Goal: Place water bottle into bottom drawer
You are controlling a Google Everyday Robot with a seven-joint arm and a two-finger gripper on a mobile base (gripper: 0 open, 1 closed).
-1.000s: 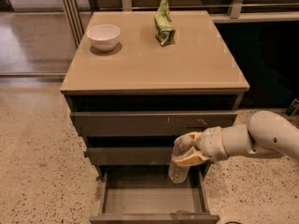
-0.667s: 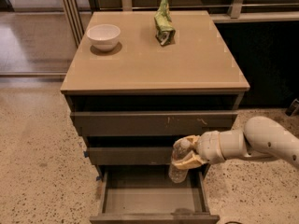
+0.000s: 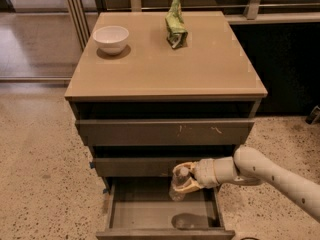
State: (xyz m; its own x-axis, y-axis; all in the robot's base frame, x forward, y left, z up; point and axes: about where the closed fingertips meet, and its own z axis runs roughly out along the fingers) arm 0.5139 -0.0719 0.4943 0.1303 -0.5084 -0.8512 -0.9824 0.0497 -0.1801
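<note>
The water bottle [image 3: 178, 184] is a small clear plastic bottle. It hangs upright over the right half of the open bottom drawer [image 3: 145, 215], a grey-brown drawer with a flat floor. My gripper [image 3: 185, 179] comes in from the right on a white arm and is shut on the bottle near its top. The bottle's base is above the drawer floor, and its shadow falls on the floor below it.
The cabinet top [image 3: 165, 59] carries a white bowl [image 3: 111, 38] at the back left and a green foil snack bag [image 3: 175, 23] at the back middle. The upper drawer front [image 3: 165, 132] has white scuff marks. Speckled floor surrounds the cabinet.
The arm has drawn a little to the left and lower with the bottle still held over the open drawer.
</note>
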